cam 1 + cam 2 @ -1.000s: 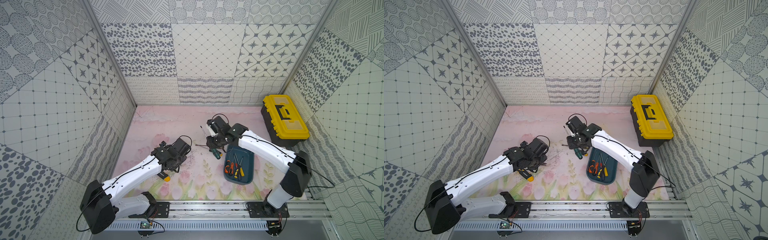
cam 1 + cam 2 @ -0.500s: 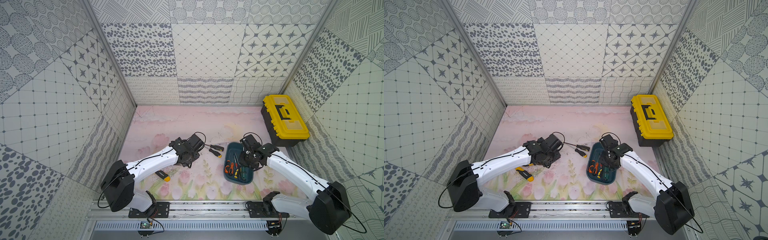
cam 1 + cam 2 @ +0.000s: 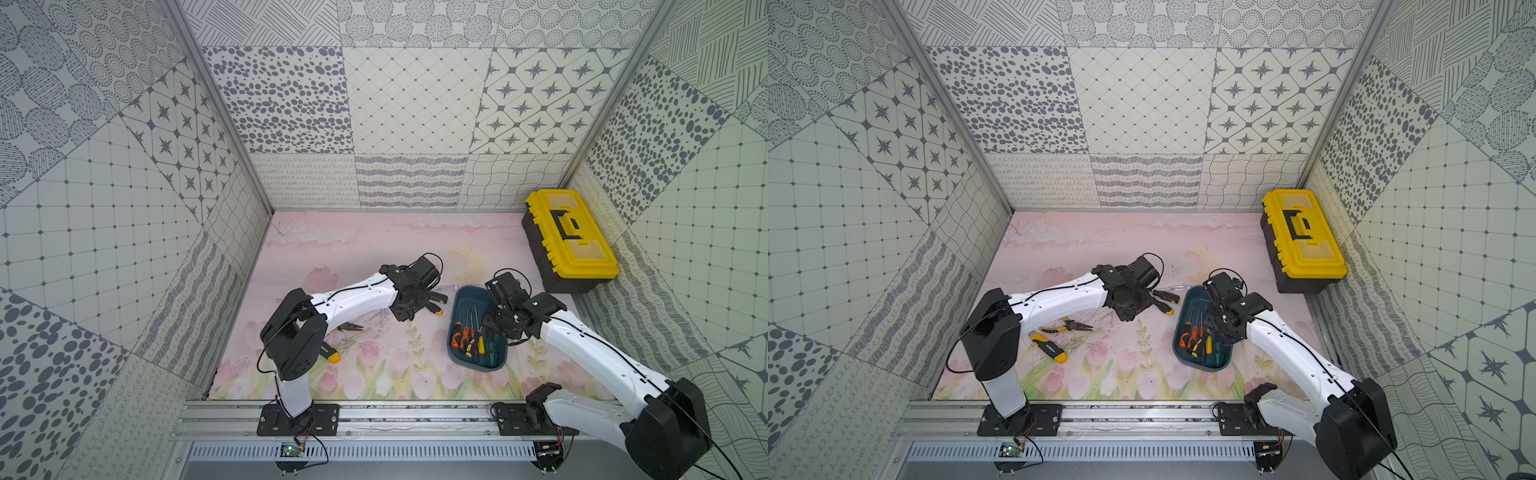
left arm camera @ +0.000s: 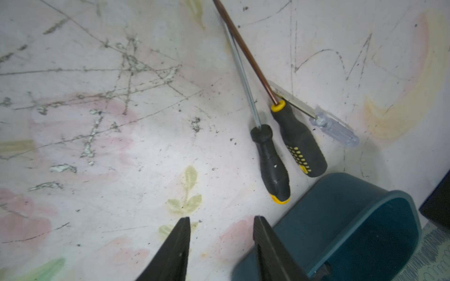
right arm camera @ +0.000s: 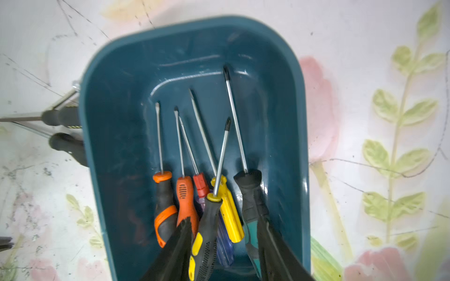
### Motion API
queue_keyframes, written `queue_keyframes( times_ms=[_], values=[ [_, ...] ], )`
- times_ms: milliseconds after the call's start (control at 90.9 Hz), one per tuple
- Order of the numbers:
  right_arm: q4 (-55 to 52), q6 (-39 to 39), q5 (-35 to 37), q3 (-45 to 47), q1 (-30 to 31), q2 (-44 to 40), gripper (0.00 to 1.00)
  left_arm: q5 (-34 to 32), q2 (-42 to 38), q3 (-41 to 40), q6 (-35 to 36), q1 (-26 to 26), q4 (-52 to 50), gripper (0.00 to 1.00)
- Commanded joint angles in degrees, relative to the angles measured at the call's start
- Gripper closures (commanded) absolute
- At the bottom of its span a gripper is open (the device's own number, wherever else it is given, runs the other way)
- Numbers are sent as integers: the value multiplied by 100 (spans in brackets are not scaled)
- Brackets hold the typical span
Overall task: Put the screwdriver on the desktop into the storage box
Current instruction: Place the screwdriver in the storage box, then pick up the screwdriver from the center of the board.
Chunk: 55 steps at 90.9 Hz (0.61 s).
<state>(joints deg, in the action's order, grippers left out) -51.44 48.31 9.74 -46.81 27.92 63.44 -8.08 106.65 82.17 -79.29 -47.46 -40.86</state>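
At three o'clock of left gripper (image 4: 220, 223), jaws apart, empty, in a top view: black-yellow screwdriver (image 3: 1163, 306), axis ten-to-four; right gripper (image 5: 223, 220) parted above storage box (image 5: 107, 136).

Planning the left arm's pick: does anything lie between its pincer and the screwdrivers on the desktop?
Nothing visible: only bare desktop separates the open left pincer from the nearer screwdriver; the storage box sits aside.

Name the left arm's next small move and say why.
Probably ease the open, empty left hand forward over the nearest black rubber-handled screwdriver with the yellow end cap, jaws straddling its handle. It lies on the pale pink flowered desktop just outside the dark teal plastic storage box, ahead of the hand, so it seems the easiest one to grasp next.
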Motion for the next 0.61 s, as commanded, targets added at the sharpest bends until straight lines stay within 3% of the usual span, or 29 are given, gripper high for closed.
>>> queue_keyframes(
  times_ms=[0,253,594],
  values=[
    [-4,-125,269,-122,-6,-186,52,52,712,716,99,-61,-719,51],
    [-28,-78,298,-65,-6,-312,52,174,1461,1410,367,-27,-691,50],
    [-33,-56,237,-57,-12,-236,53,296,1842,1468,358,225,-424,51]
  ],
)
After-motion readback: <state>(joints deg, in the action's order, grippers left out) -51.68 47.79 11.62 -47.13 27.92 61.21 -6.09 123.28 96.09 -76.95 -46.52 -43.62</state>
